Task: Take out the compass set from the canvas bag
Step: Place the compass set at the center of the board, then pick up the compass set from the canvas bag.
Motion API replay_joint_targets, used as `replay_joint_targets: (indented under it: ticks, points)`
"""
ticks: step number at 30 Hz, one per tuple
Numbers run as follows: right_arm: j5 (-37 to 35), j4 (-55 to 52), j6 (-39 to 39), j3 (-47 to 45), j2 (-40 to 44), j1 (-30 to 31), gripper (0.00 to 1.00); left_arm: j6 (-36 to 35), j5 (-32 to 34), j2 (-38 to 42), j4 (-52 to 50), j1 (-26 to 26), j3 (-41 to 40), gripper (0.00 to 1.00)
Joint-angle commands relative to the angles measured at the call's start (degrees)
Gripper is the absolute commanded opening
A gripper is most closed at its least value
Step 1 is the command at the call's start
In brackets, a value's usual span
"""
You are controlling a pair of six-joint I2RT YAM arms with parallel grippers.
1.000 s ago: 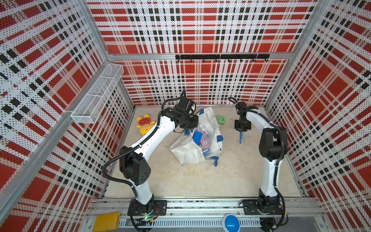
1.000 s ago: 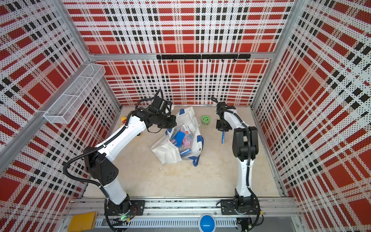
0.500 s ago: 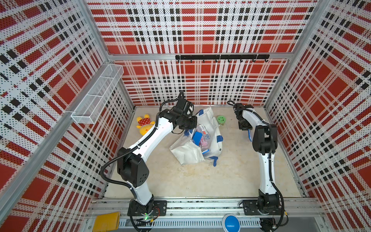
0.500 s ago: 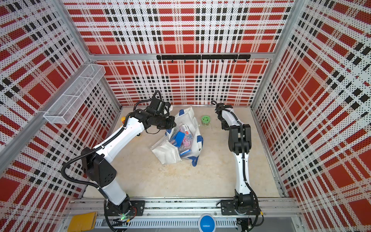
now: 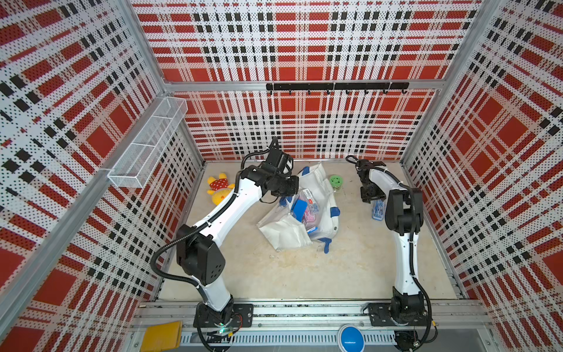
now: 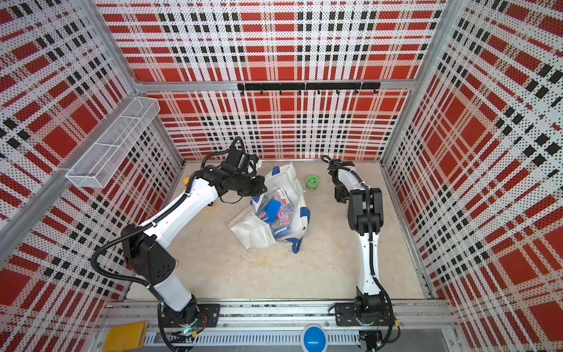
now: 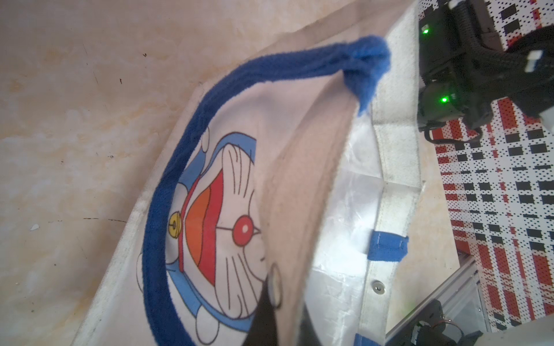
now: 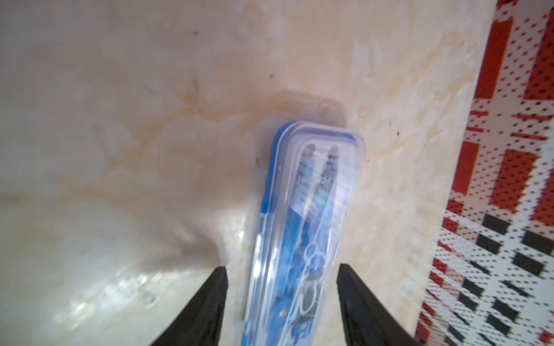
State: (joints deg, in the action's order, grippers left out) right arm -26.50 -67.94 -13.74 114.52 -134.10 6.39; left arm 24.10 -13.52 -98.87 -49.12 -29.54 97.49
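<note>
Beneath my arms, the stained beige surface (image 5: 304,274) carries the canvas bag (image 5: 286,228) slumped toward the back, a green tub (image 5: 336,181) just beside it, a yellow plush toy (image 5: 220,189) near the left wall, and the compass set (image 5: 378,210) flat near the right wall.

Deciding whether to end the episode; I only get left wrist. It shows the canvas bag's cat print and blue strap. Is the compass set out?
Observer: Yes. The compass set, in a clear blue case, lies flat on the tabletop, apart from the canvas bag.
Operator: Right jaws clamped on it?
Observer: No. The right gripper straddles one end of the case, jaws open.
Operator: Bag emptied?
Observer: No. A blue box and a pink packet show in its mouth in both top views.
</note>
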Motion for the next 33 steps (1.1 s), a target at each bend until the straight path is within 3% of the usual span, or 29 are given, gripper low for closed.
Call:
replay_joint_targets:
  ticks: [1,6,10,14,19,26,29,33]
  points:
    - [6.88,2.66,-3.58,-2.29,8.57,0.02,0.66,-0.27,-1.81,1.27,3.24,-0.37,1.09,0.00]
    - [16.40,6.91,-7.41,-9.53,19.55,0.20,0.66,-0.89,-2.30,0.26,3.16,-0.76,2.24,0.00]
    - [27.32,13.65,-10.78,-18.21,29.92,1.99,0.59,-1.33,-3.04,-0.35,3.07,-0.76,3.21,0.00]
    - [32.68,17.53,-13.74,-23.33,37.83,8.11,0.54,-1.55,-4.57,-1.06,2.89,-0.75,3.87,0.00]
    - [33.21,21.90,-16.56,-27.41,44.14,19.10,0.50,-1.85,-6.48,-1.99,2.98,-0.88,5.24,0.00]
    - [33.31,27.34,-23.46,-31.89,45.68,30.35,0.48,-4.26,-7.99,-2.06,3.52,-1.63,5.83,0.00]
    - [35.33,28.83,-29.22,-34.01,43.50,31.03,0.46,-6.44,-6.68,-1.03,4.94,-2.91,5.26,0.00]
    - [36.19,32.69,-36.33,-36.40,41.31,31.05,0.55,-10.03,-4.90,0.24,6.86,-4.89,5.34,0.00]
